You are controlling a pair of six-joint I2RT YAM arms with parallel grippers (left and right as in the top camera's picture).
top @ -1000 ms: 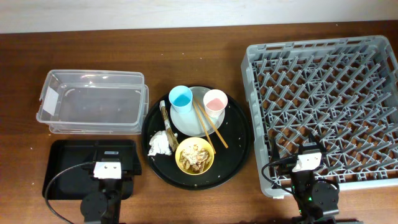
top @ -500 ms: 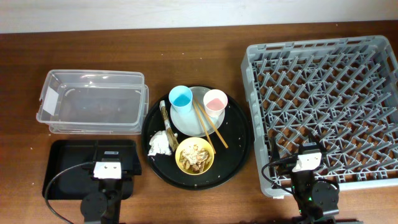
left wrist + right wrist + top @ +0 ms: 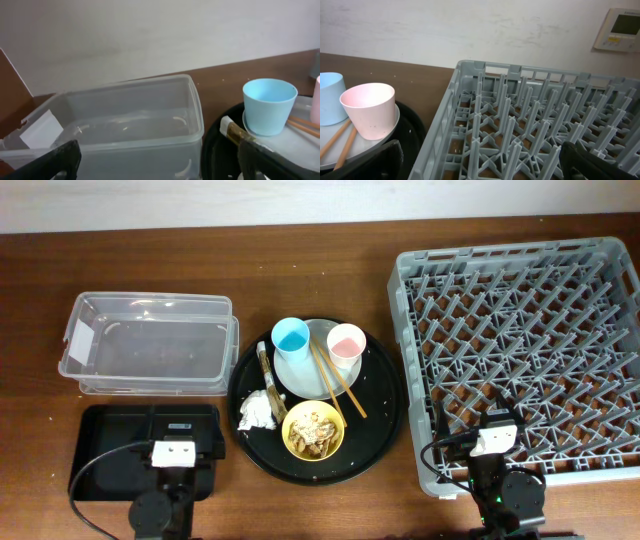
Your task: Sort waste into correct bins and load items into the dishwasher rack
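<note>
On the white plate (image 3: 322, 373) stand a light blue cup (image 3: 291, 340) and a pink cup (image 3: 345, 342), with two chopsticks (image 3: 336, 383) lying across it. A yellow bowl (image 3: 314, 430) holds brownish food scraps. The crumpled napkin (image 3: 257, 412) and wrapper strip (image 3: 266, 366) lie to its left. The clear tub (image 3: 150, 345) and shallow black tray (image 3: 105, 455) are at the left, and the grey rack (image 3: 530, 350) is at the right. My left gripper (image 3: 182, 423) is open and empty over the black tray, facing the tub (image 3: 125, 125). My right gripper (image 3: 497, 417) is open and empty over the rack's front edge (image 3: 520, 115).
A large round black tray (image 3: 385, 405) carries the plate, bowl and waste in the middle of the brown table. A pale wall runs along the far edge. The blue cup (image 3: 269, 105) shows in the left wrist view and the pink cup (image 3: 368, 107) in the right wrist view.
</note>
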